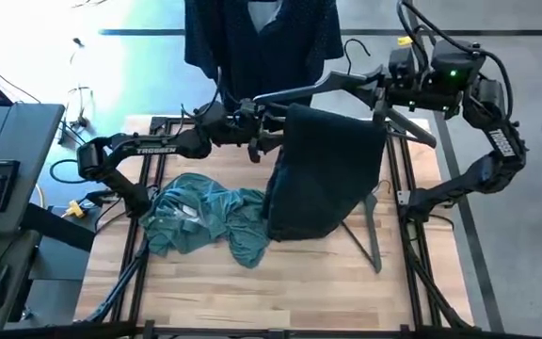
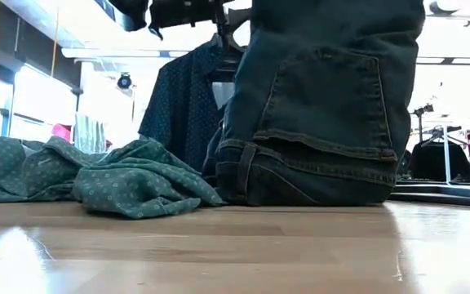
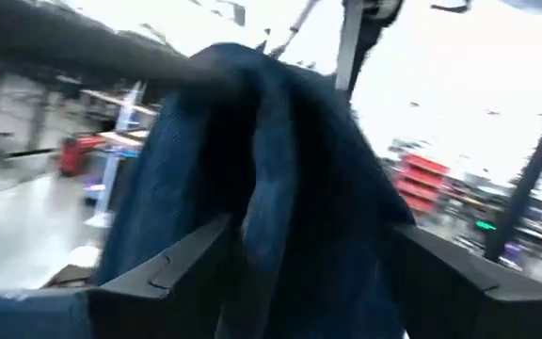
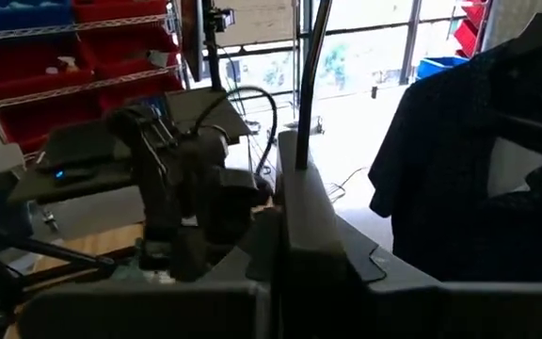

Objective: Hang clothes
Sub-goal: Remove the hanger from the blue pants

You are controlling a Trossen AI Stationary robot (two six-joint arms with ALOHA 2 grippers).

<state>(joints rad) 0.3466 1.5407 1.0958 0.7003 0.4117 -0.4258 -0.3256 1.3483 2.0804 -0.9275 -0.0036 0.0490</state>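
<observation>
Three garments are in view. The largest, the dark jeans, hangs folded over the bar of a grey hanger held up between the two arms; the low view shows a back pocket and the waistband resting on the bench. The navy dotted shirt already hangs at the far edge of the bench, behind the jeans. The teal shirt lies crumpled on the bench, just beside the jeans on the left arm's side.

The relation that governs the coming move: the hanger bar runs across the bench from one arm to the other, and the jeans drape at right angles to it, hanging straight down. The left claw is at the bar's left end, against the upper fold of the denim. Its wrist view shows the two fingers spread, with the denim bunched between them; whether they press the cloth cannot be judged. The right claw is at the hook end of the hanger; its wrist view shows the pads pressed together on a thin dark rod, judged to be the hanger's neck.

A second hanger lies flat on the bench, partly under the jeans.

Judgement: the right arm carries the load and is nearer the rail; the waistband will drag until the hanger is lifted.
</observation>
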